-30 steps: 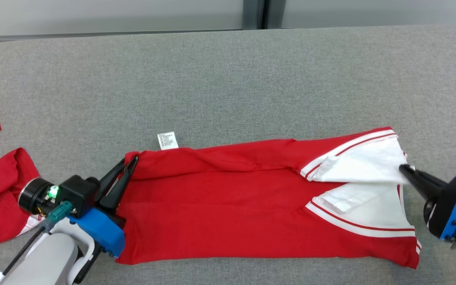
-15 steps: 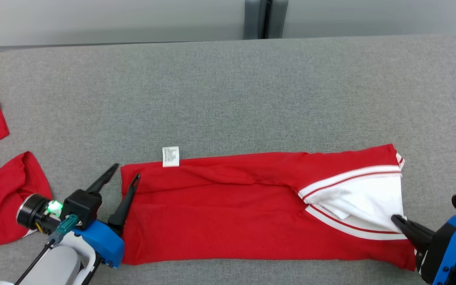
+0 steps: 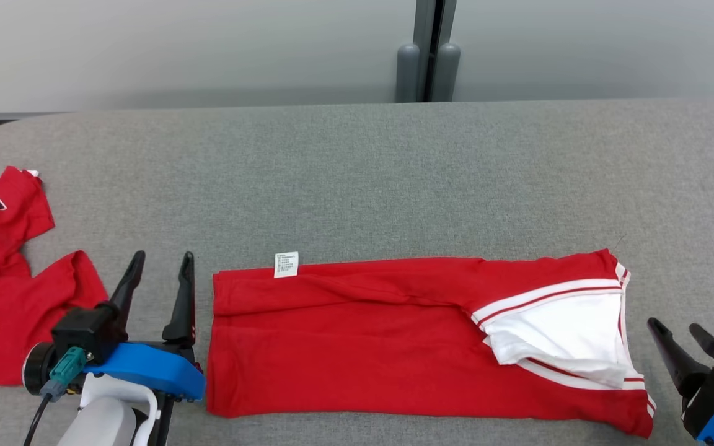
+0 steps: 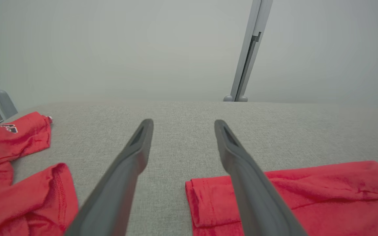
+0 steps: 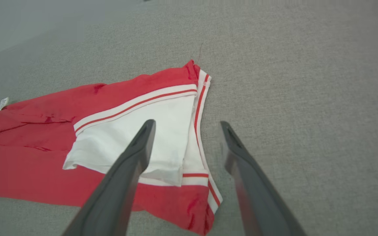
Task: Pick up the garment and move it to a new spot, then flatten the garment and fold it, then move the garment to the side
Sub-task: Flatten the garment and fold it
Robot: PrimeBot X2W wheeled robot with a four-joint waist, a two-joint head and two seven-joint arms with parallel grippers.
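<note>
The red garment (image 3: 357,347) lies folded into a long band across the grey table, its white sleeve with red stripes (image 3: 568,334) at the right end and a white label (image 3: 286,264) at its far left corner. My left gripper (image 3: 163,263) stands open just left of the garment's left edge (image 4: 202,203), holding nothing. At the lower right my right gripper (image 3: 676,328) is open beside the sleeve end (image 5: 156,131), apart from the cloth.
A second red garment (image 3: 4,291) lies crumpled at the table's left end, close to my left arm, and shows as the red heap (image 4: 18,170) in the left wrist view. A grey post (image 3: 429,62) stands behind the table's far edge.
Both grippers have let go of the garment and drawn away to either side, now open beside it. The folded band lies settled flat. The head camera has tilted up, shifting the whole picture.
</note>
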